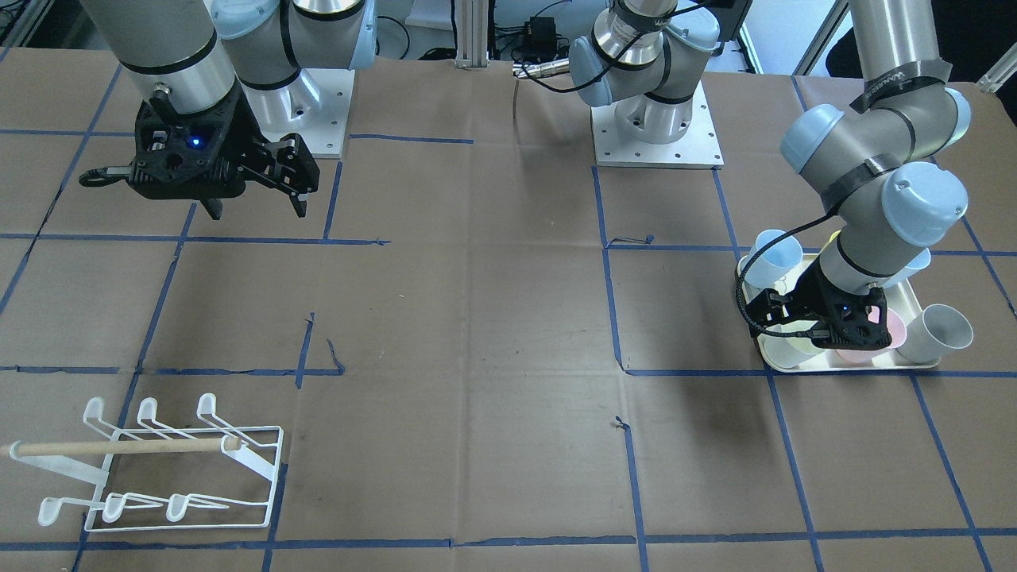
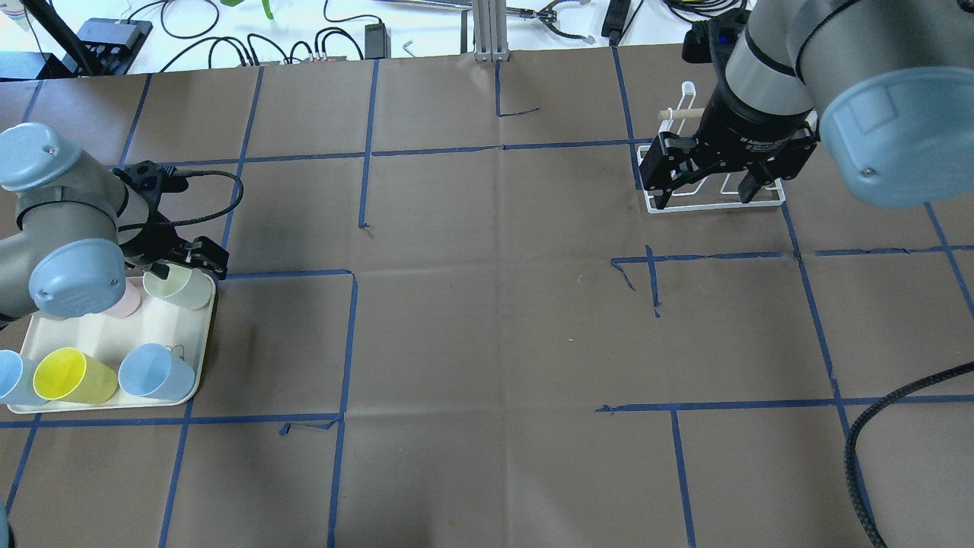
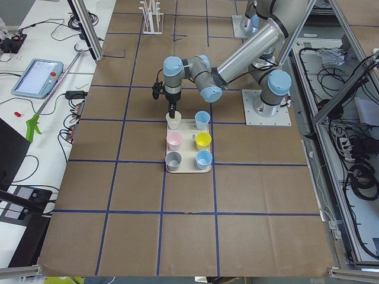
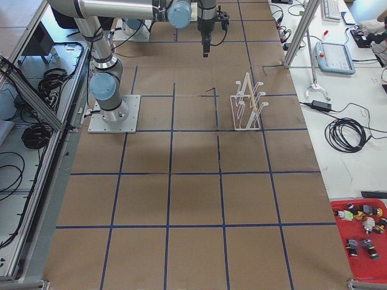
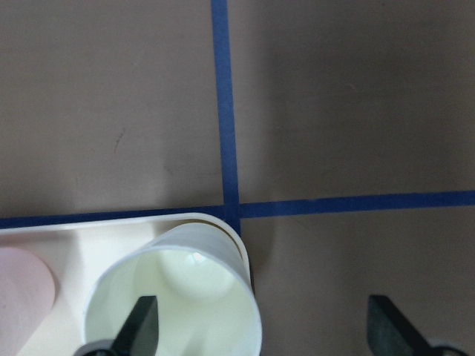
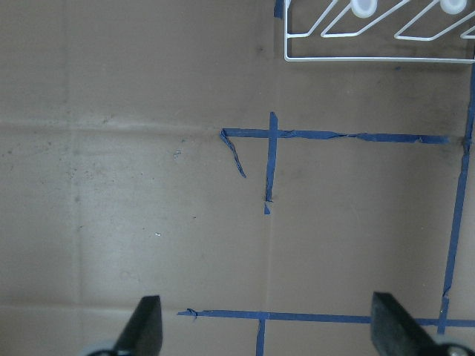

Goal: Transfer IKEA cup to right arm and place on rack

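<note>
A pale cream-green cup [image 2: 181,288] stands upright at the far corner of the cream tray [image 2: 91,327]. My left gripper [image 2: 187,268] is open and low over this cup. In the left wrist view one finger [image 5: 141,326] is above the cup's opening and the other is outside, past the tray's edge. My right gripper [image 2: 704,196] is open and empty, held high above the table. It partly hides the white wire rack [image 2: 719,202]. The rack [image 1: 183,469] holds no cups and its wooden dowel handle shows.
The tray also holds a pink cup [image 2: 125,301], a yellow cup [image 2: 72,375] and two light blue cups [image 2: 156,373]. A grey cup [image 1: 941,334] lies at the tray's corner. Blue tape lines cross the brown table.
</note>
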